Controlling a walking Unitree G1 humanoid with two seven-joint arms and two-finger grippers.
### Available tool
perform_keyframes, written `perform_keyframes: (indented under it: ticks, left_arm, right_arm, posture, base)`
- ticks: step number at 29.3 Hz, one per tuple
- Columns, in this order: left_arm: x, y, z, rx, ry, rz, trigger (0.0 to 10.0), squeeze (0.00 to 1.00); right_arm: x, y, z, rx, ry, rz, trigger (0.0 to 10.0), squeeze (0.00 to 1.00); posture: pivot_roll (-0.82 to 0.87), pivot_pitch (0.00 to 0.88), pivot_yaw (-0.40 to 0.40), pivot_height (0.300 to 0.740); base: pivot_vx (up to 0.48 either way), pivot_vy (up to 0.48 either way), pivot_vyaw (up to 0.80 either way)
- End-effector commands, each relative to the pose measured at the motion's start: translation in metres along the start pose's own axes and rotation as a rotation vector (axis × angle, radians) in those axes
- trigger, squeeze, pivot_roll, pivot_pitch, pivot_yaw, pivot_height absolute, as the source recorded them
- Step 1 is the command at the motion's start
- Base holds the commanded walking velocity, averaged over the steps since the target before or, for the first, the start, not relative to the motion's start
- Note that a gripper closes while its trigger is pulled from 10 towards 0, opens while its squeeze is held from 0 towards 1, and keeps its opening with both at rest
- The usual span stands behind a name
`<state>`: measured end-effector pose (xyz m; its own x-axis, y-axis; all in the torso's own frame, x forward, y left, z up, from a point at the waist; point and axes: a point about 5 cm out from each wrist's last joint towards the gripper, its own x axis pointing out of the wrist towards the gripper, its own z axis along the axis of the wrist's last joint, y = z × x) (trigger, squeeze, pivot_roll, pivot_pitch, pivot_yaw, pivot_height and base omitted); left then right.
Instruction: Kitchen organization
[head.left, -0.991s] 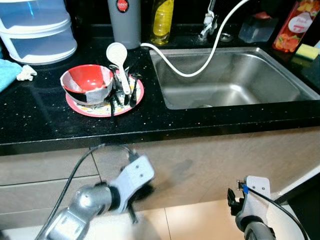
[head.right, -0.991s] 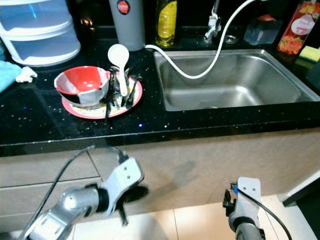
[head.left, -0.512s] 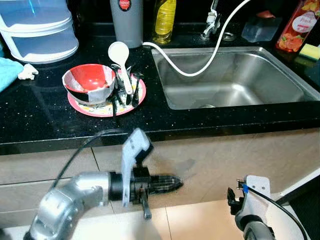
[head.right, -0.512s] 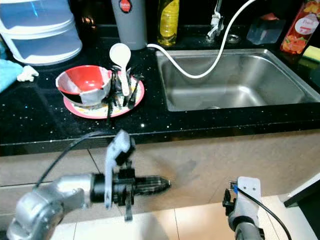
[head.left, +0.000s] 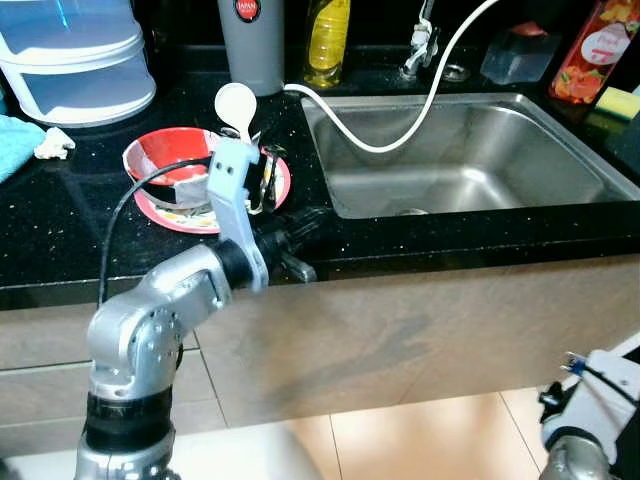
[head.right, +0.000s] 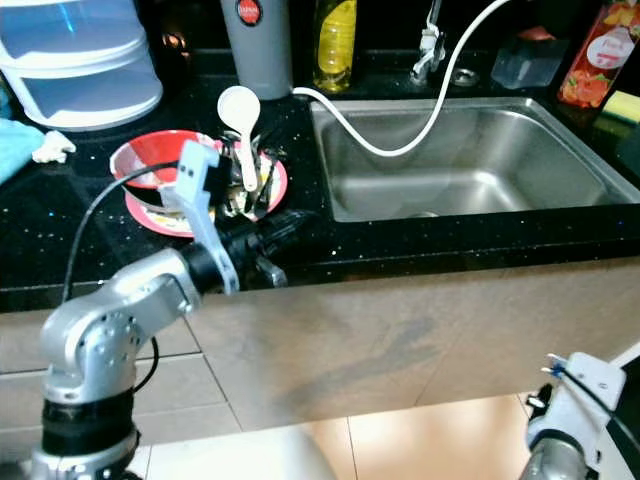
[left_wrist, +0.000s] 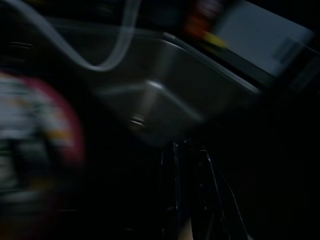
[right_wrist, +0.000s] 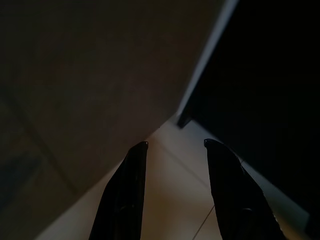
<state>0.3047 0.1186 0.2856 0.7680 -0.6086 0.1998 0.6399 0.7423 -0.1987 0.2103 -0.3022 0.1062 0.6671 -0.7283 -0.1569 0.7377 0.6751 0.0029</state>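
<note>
- Left end effector is reaching over the front edge of the black worktop, just beside the pink plate; its dark fingers are merging with the dark surface, so whether they are apart or together cannot be told.
- Left wrist view is coming through dark and smeared; the sink and a reddish plate edge are only roughly readable, and the fingers are showing as faint outlines.
- Red bowl is sitting on the pink plate, with the left arm's white wrist housing covering part of it.
- White spoon is leaning up from the plate among dark utensils too tangled to identify.
- White hose is looping from the tap area down into the steel sink.
- Grey canister, yellow bottle and clear drawer unit are standing along the back of the worktop, all cut off at the frame's top.
- Right end effector is hanging low by the cabinet front over the floor tiles, fingers spread apart and gripping nothing.
</note>
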Motion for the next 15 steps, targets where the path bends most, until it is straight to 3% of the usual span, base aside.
perform_keyframes:
  ticks: [1,3,6,9,10,13,15]
  left_arm:
    - [-0.004,0.017,0.010,0.000,-0.042,0.111,10.0,0.00]
    - [-0.005,0.027,0.014,-0.007,-0.061,0.174,10.0,0.00]
    - [-0.015,0.064,0.026,0.032,-0.070,0.477,10.0,0.00]
    - [-0.019,0.070,0.035,0.049,-0.093,0.512,10.0,0.00]
    - [-0.020,0.069,0.039,0.101,-0.101,0.516,10.0,0.00]
    - [-0.020,0.071,0.047,0.201,-0.107,0.541,10.0,0.00]
    - [-0.020,0.072,0.050,0.204,-0.118,0.558,10.0,0.00]
  right_arm:
    - [0.001,-0.007,0.008,0.009,-0.021,-0.040,10.0,0.00]
    - [0.001,-0.007,0.016,0.005,-0.053,-0.049,10.0,0.00]
    - [0.003,0.005,0.070,-0.015,-0.279,-0.016,10.0,0.00]
    - [0.000,0.021,0.116,-0.010,-0.467,0.067,10.0,0.00]
    - [-0.003,0.029,0.131,-0.005,-0.524,0.116,10.0,0.00]
    - [-0.010,0.052,0.148,0.015,-0.579,0.269,10.0,0.00]
    - [-0.012,0.060,0.149,0.023,-0.579,0.321,10.0,0.00]
  posture:
    - [-0.16,0.201,-0.020,0.740]
    - [-0.16,0.201,-0.020,0.740]
    - [-0.16,0.201,-0.021,0.740]
    - [-0.17,0.198,-0.023,0.740]
    - [-0.16,0.196,-0.024,0.740]
    - [-0.16,0.192,-0.025,0.740]
    - [-0.16,0.191,-0.026,0.740]
  base:
    - [0.000,0.000,0.00]
    - [0.000,0.000,0.00]
    - [0.000,0.000,0.00]
    - [0.000,0.000,0.00]
    - [0.000,0.000,0.00]
    - [0.000,0.000,0.00]
    - [0.000,0.000,0.00]
